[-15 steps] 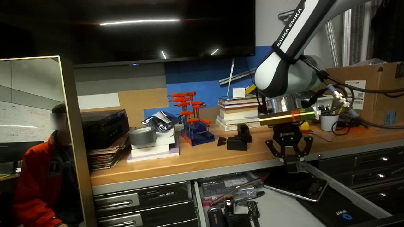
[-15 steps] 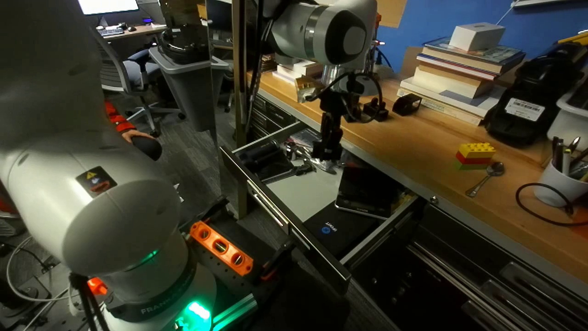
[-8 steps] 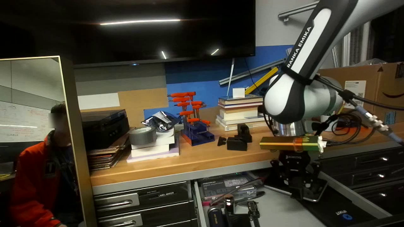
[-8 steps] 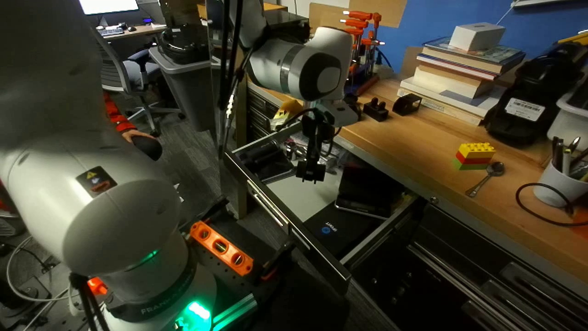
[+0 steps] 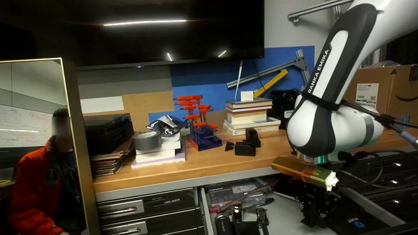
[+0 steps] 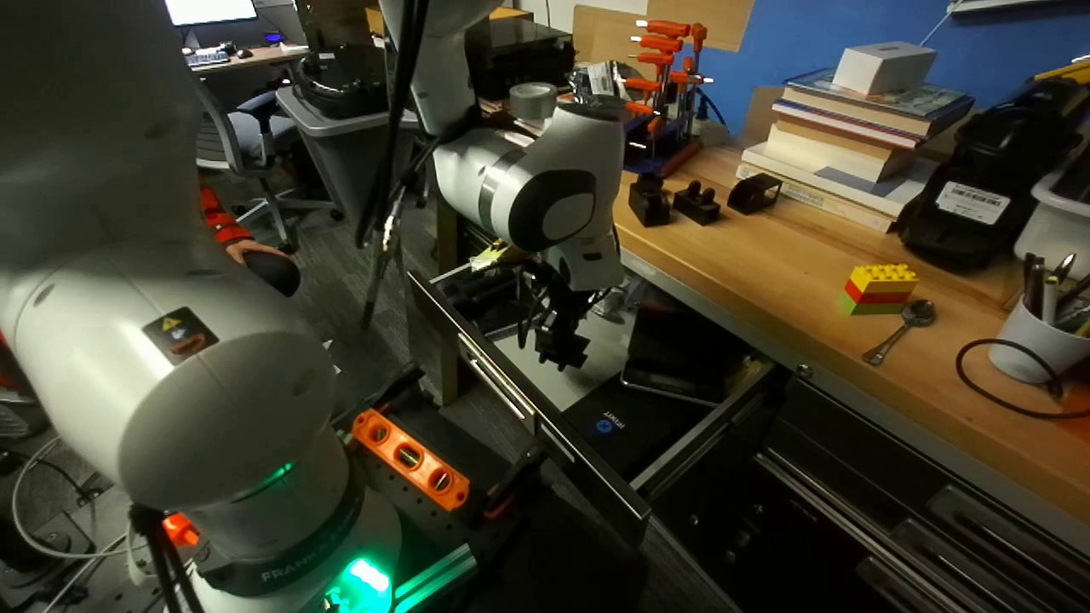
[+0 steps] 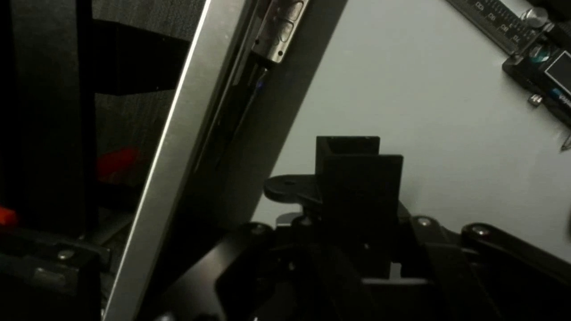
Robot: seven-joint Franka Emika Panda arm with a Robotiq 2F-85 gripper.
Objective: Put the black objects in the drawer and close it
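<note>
Your pincer [image 6: 559, 342]: clamped on one black block [image 7: 360, 189]. Open drawer [image 6: 615, 502]: lies below it, front wall [image 7: 180, 133] near the block.

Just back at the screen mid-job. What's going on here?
The gripper is shut on a black block, holding it inside or just above the open drawer; I can't tell whether it touches the bottom. Calipers lie in the drawer. Three more black pieces sit on the wooden bench. The block has not been let go, and the drawer is yet to be closed.
</note>
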